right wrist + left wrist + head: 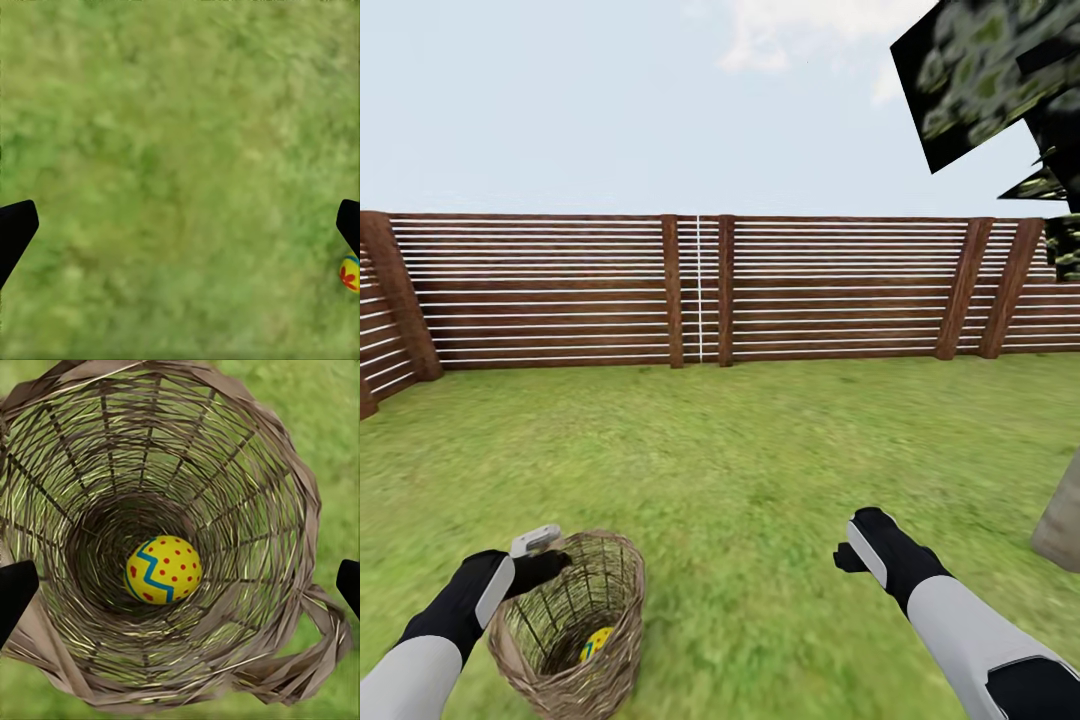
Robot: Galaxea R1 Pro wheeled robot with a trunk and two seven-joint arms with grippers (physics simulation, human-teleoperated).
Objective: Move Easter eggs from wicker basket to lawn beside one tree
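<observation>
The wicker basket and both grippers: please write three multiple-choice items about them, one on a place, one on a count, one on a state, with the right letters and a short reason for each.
1. Where is the left gripper?
A. over the wicker basket
B. beside the fence
C. flat on the lawn

2. How many eggs are seen inside the basket?
A. none
B. one
C. three

3. What state is the right gripper in?
A. shut on an egg
B. shut on the basket rim
C. open

Answers:
1. A, since the left wrist view looks straight down into the basket between the fingers.
2. B, since a single egg with red dots lies at the bottom.
3. C, since its fingers stand wide apart with bare lawn between them.
</observation>
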